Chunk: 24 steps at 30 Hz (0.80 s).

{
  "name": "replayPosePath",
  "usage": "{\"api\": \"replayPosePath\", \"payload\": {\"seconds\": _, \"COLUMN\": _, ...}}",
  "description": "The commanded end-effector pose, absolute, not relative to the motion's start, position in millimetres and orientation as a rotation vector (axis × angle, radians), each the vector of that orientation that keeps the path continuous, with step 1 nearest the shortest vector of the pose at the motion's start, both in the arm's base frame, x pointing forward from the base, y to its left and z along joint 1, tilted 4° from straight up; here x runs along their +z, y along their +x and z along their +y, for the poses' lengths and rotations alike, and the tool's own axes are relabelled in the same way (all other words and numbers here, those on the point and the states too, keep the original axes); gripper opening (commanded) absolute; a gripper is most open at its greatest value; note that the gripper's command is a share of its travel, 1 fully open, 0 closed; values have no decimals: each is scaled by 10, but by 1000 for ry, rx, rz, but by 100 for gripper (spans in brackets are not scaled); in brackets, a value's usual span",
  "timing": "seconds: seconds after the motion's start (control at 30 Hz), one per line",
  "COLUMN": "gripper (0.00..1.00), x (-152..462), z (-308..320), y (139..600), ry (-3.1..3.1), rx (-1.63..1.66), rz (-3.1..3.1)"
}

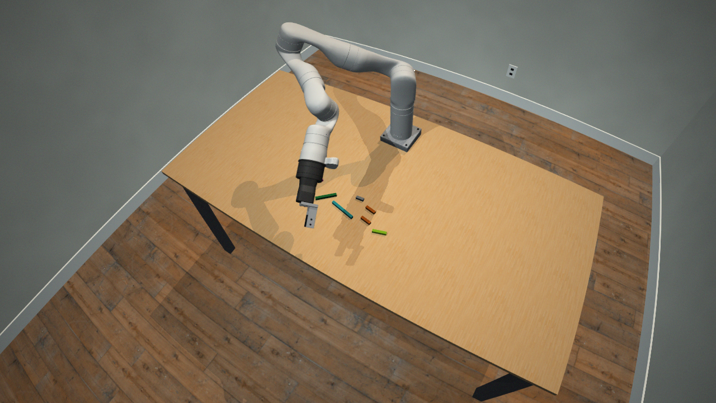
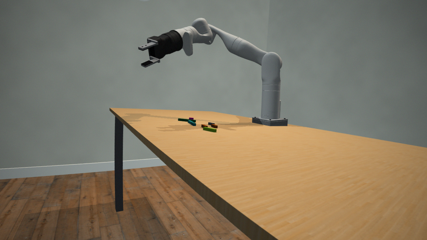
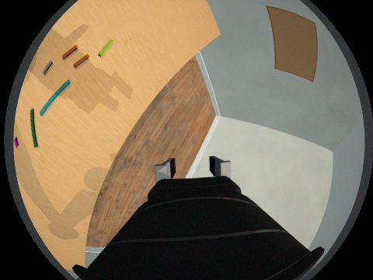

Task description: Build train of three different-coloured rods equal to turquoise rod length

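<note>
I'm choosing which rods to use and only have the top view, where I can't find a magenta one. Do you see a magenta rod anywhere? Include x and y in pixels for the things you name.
Observer: Yes. In the exterior view a magenta rod [image 2: 190,118] [image 3: 16,142] lies on the table just behind the green rod [image 1: 325,196] [image 2: 182,120] [image 3: 33,128].

Operator: Good. From above, one finger of the pincer [image 1: 309,223] [image 2: 143,56] [image 3: 193,166] covers the other. Is it gripping anything?

Observer: No, the wrist view shows the two fingers apart with no rod between them.
</note>
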State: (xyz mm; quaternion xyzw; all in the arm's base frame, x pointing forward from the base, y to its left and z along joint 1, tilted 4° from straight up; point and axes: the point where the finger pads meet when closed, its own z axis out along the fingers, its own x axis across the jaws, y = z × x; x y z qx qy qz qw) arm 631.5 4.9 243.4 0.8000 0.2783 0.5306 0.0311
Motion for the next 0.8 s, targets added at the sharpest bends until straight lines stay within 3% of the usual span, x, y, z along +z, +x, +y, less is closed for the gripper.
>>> {"api": "replayPosePath", "payload": {"seconds": 0.0, "gripper": 100, "x": 2466, "z": -164, "y": 6399, "ry": 2500, "rx": 1667, "rz": 692}}
{"api": "replayPosePath", "payload": {"seconds": 0.77, "gripper": 100, "x": 2699, "z": -1589, "y": 6535, "ry": 2489, "rx": 1697, "rz": -302}}
